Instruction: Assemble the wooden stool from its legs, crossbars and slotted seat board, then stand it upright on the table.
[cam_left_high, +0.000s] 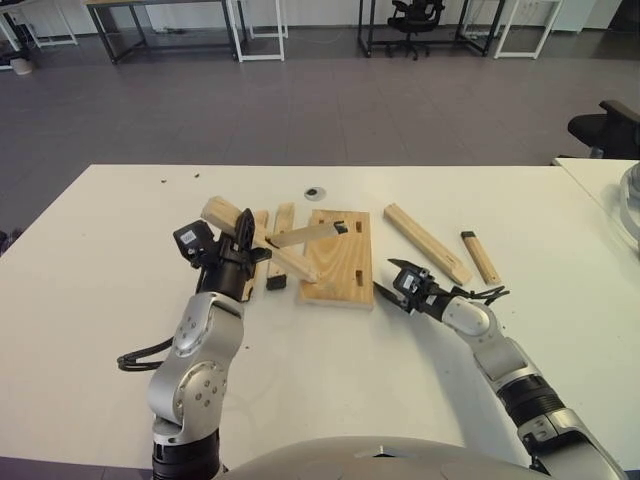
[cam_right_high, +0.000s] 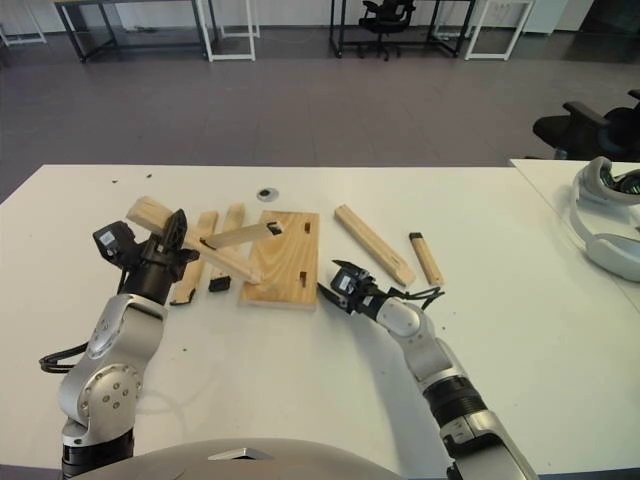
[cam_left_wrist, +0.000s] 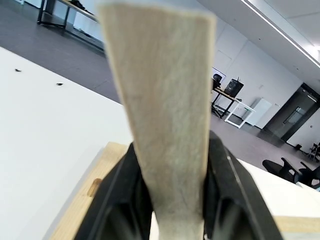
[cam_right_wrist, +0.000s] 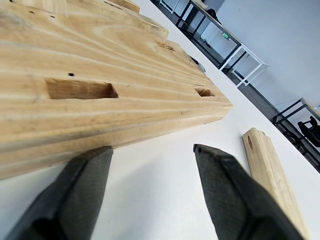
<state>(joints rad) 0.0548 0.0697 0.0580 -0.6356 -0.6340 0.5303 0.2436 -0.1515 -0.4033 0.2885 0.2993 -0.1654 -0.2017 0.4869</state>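
assembly step: stool not yet built; parts spread over the table (cam_left_high: 100, 250), centre of frame.

left gripper (cam_left_high: 243, 243): fingers clamped on a leg (cam_left_high: 220, 212), confirmed in left wrist view w/ a pad on either side of the wood. leg is held off the table, tilted, high end toward upper left of frame, low end down by the left edge of the seat board (cam_left_high: 345, 270).

a thin crossbar (cam_left_high: 305, 235) runs from the leg toward the right, over the board. can't tell whether its end is seated in the leg or just resting.

right gripper (cam_left_high: 388, 280): fingers apart, nothing held, just beside the board's lower-right corner. right wrist view shows a slot (cam_right_wrist: 82, 90) in the board close ahead.

loose parts: second leg (cam_left_high: 428, 243) and a short bar (cam_left_high: 482, 258) right of the board; two more pieces (cam_left_high: 283, 222) left of it, partly behind my left arm.

judgement: step in hand is fitting leg to board, early in task. next move calls for the right gripper to pin the board's edge so it can't slide, then the left to line the leg end up w/ a slot and press in square. risk: a skewed leg jams or pushes the board away.
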